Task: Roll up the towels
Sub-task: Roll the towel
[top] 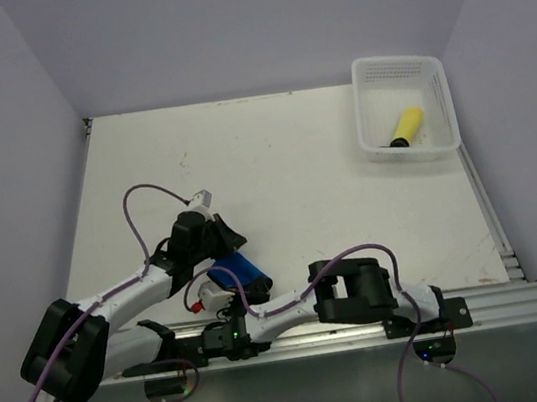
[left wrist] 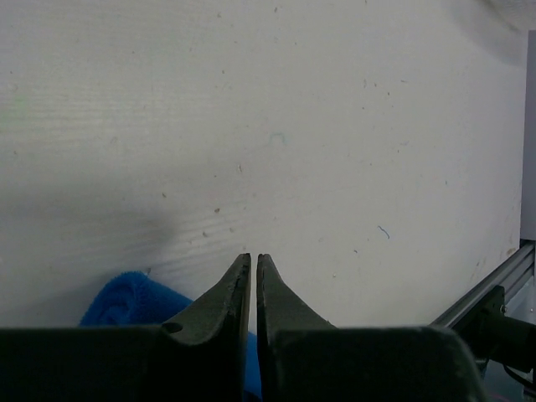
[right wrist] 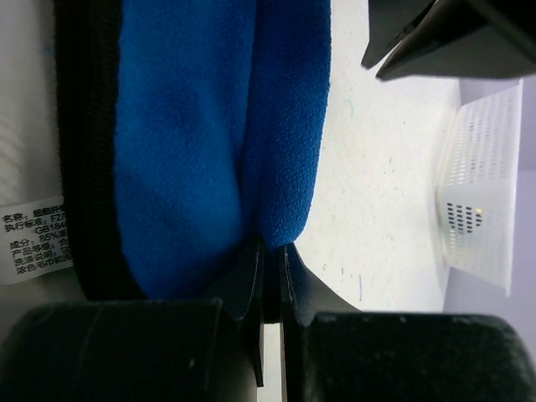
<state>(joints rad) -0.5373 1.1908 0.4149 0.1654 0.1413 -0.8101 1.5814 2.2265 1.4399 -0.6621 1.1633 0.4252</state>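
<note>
Right wrist view: the right arm's jaws stand almost closed, pinching the lower end of a crease in the blue towel [right wrist: 201,142]. The cloth fills the left and middle of the frame, and its upper end runs out of the picture. Dark edging [right wrist: 84,126] runs down its left side, and a white printed label [right wrist: 32,239] beside it is cut off at the frame edge. From this close I cannot tell whether the cloth is rolled or only folded. At the upper right, the dark fingers [right wrist: 435,38] of the left arm's jaws are cropped by the top edge. Beyond them, a corner of the white perforated basket [right wrist: 477,201] stands on the tabletop [right wrist: 377,184].

Left wrist view: the left arm's jaws are narrowed to a thin slit with nothing visible between them and bare tabletop beyond. A patch of the blue towel shows at the lower left, mostly hidden behind the jaw body.

Top external view: both sets of jaws meet at the near-left part of the tabletop, where the arms and a purple cable [top: 146,194] cover most of the blue towel. The yellow towel [top: 406,126] lies rolled inside the basket at the far right, well apart.
</note>
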